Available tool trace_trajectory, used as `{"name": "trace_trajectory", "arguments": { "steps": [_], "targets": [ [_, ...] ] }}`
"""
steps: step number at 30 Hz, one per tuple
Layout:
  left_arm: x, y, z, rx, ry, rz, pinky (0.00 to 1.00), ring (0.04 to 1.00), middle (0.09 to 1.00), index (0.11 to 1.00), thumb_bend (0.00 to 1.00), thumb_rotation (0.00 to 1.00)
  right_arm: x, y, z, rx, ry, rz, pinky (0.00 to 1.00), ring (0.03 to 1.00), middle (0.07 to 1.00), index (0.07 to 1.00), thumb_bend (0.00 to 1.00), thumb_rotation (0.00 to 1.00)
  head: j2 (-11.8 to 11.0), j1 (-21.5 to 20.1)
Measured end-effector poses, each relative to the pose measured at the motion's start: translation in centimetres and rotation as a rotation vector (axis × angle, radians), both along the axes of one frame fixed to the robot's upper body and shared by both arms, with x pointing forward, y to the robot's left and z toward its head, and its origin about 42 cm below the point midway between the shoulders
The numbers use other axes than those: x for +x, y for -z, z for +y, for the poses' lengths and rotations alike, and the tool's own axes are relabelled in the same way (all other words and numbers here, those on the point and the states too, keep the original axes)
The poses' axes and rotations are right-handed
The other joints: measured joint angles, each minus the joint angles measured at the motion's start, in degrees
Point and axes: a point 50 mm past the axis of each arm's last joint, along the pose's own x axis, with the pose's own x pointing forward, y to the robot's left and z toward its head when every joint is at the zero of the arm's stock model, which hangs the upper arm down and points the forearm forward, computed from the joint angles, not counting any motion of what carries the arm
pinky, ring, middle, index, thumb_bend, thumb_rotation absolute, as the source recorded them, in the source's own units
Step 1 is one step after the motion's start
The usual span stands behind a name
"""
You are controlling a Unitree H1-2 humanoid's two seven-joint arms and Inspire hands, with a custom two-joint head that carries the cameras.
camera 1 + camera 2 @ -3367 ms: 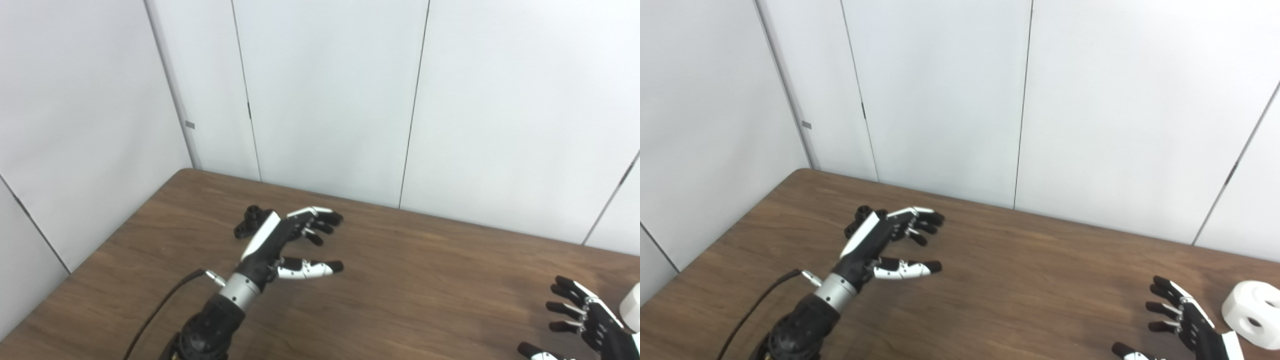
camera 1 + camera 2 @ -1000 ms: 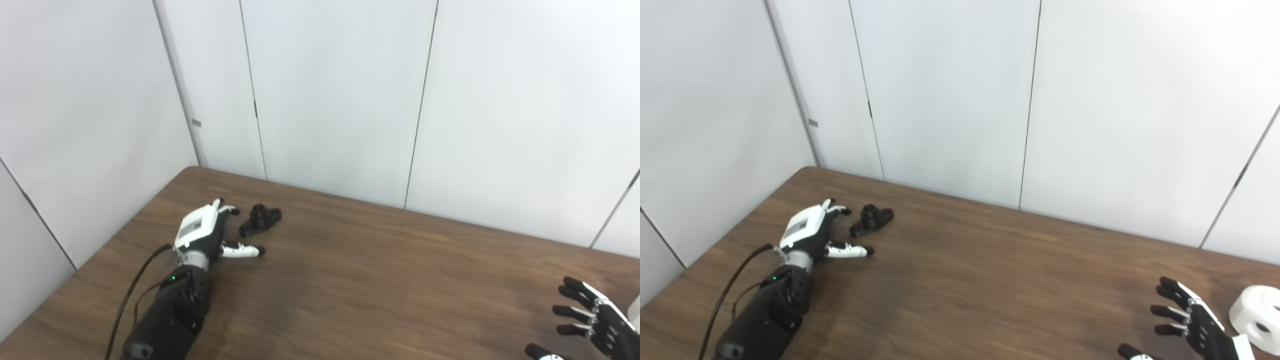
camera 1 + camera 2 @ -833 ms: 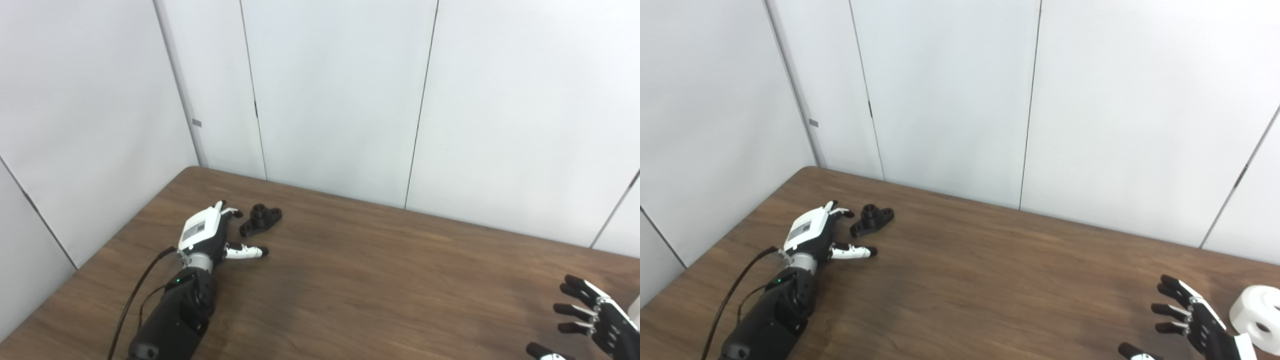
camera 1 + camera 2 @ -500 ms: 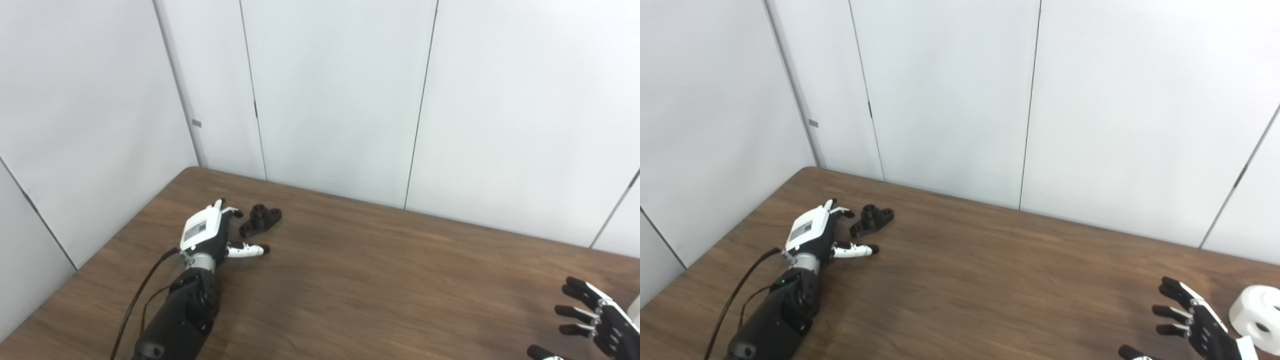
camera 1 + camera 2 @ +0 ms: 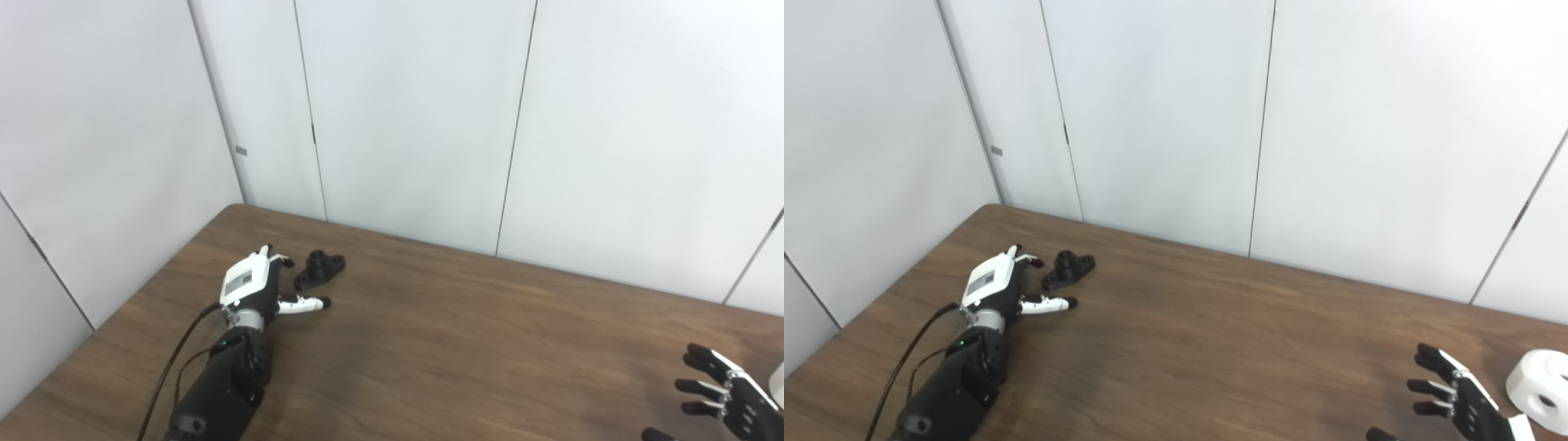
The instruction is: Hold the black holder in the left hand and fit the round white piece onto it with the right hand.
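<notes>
While the right hand (image 5: 1464, 401) waited spread and empty by the near right corner of the table (image 5: 1213, 343), beside the round white piece (image 5: 1538, 389), the left hand (image 5: 254, 288) lay unclenched near the far left corner, just short of the black holder (image 5: 319, 270); grasping it seemed next.

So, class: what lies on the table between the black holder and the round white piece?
Only bare wooden table between the black holder and the round white piece; the right eye view shows it.
</notes>
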Motion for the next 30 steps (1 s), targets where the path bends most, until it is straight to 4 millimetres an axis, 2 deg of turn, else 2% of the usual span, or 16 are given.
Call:
{"name": "trace_trajectory", "arguments": {
  "steps": [6,9,12,16,20,30],
  "targets": [
    [0.4,-0.1,0.2,-0.024,-0.008,0.000,0.97,1.000,1.000,0.768,0.88,0.37,0.0,-0.1,0.1,-0.006,-0.003,-0.003,0.59,0.707,0.820,0.807,0.62,0.00,0.0,-0.5],
    [0.5,-0.1,0.3,-0.049,-0.009,-0.006,0.92,1.000,0.990,0.710,0.83,0.29,-0.1,-0.1,0.2,-0.014,-0.004,-0.003,0.58,0.698,0.816,0.801,0.63,0.00,0.0,-0.7],
    [0.6,-0.2,0.3,-0.064,0.005,-0.025,0.92,1.000,0.983,0.683,0.80,0.25,-0.2,-0.3,0.3,-0.023,-0.005,-0.013,0.57,0.695,0.814,0.798,0.62,0.00,0.3,-0.8],
    [0.9,-0.2,0.3,-0.082,0.009,-0.034,0.94,1.000,0.981,0.676,0.80,0.26,-0.3,-0.8,0.4,-0.026,-0.007,-0.030,0.56,0.689,0.810,0.795,0.62,0.00,0.3,-0.9],
    [1.0,-0.1,0.0,-0.084,0.008,-0.045,0.91,1.000,0.975,0.670,0.80,0.27,-0.4,-0.8,0.5,-0.027,-0.006,-0.027,0.56,0.688,0.809,0.792,0.62,0.00,0.6,-1.1],
    [1.4,0.3,-0.4,-0.103,0.011,-0.075,0.90,1.000,0.974,0.673,0.78,0.24,-0.6,-1.2,0.6,-0.036,0.001,-0.026,0.56,0.686,0.806,0.790,0.63,0.00,1.0,-1.4]
  ]
}}
